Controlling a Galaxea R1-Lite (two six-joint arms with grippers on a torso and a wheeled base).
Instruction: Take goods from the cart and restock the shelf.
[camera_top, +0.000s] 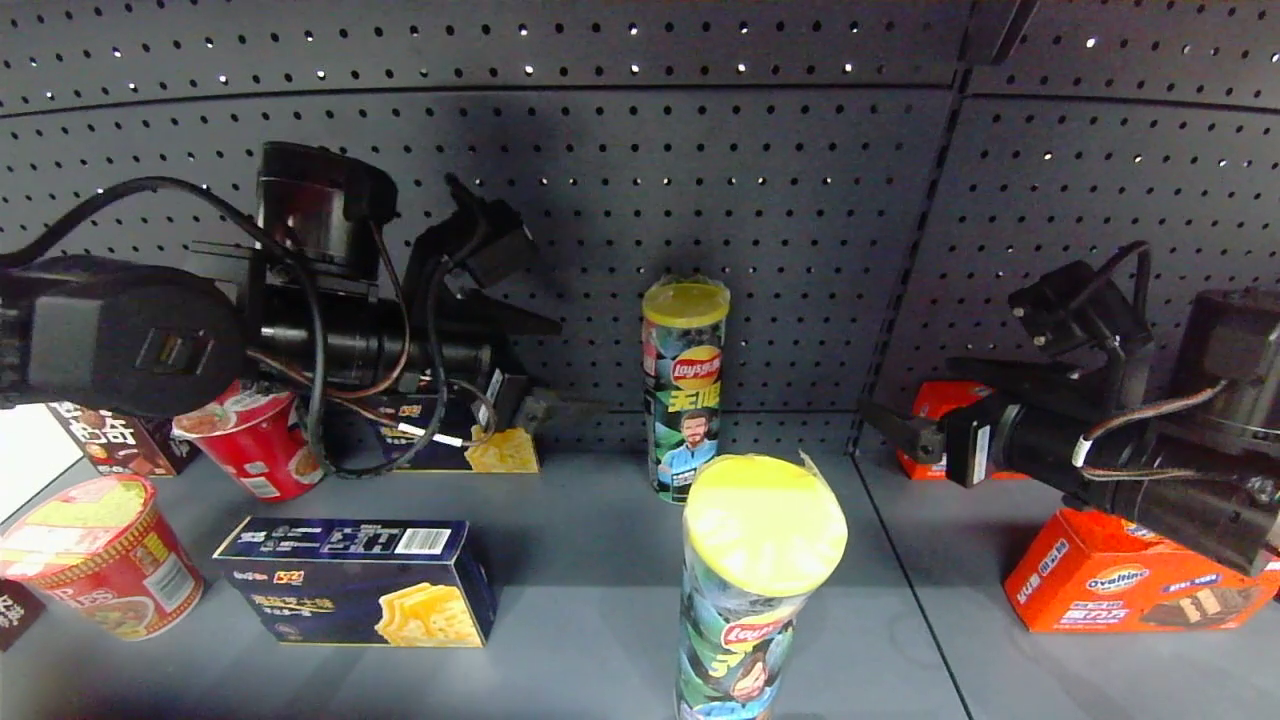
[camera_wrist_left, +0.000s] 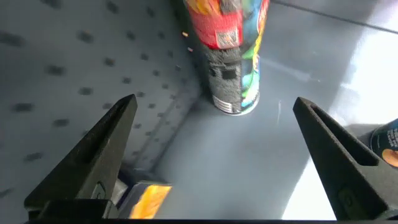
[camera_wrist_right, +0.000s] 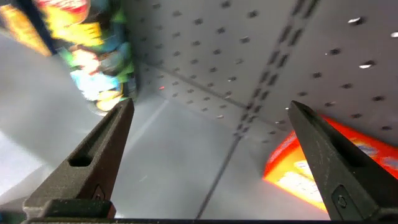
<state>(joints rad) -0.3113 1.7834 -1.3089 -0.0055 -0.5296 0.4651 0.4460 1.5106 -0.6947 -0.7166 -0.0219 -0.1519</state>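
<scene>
Yellow-lidded can (camera_top: 685, 390) is standing shelved; left gripper (camera_wrist_left: 214, 102) and right gripper (camera_wrist_right: 210, 107), jaws apart, should be backing out without clipping it

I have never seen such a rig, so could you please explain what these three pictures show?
This is a two-armed robot facing a shop shelf. The big picture comes from its head camera; the two small ones look out from each wrist. The left gripper and right gripper are both open and hold nothing. On the shelf stand a back chip can and a front chip can, with noodle cups and blue boxes to the left, orange boxes right.
</scene>
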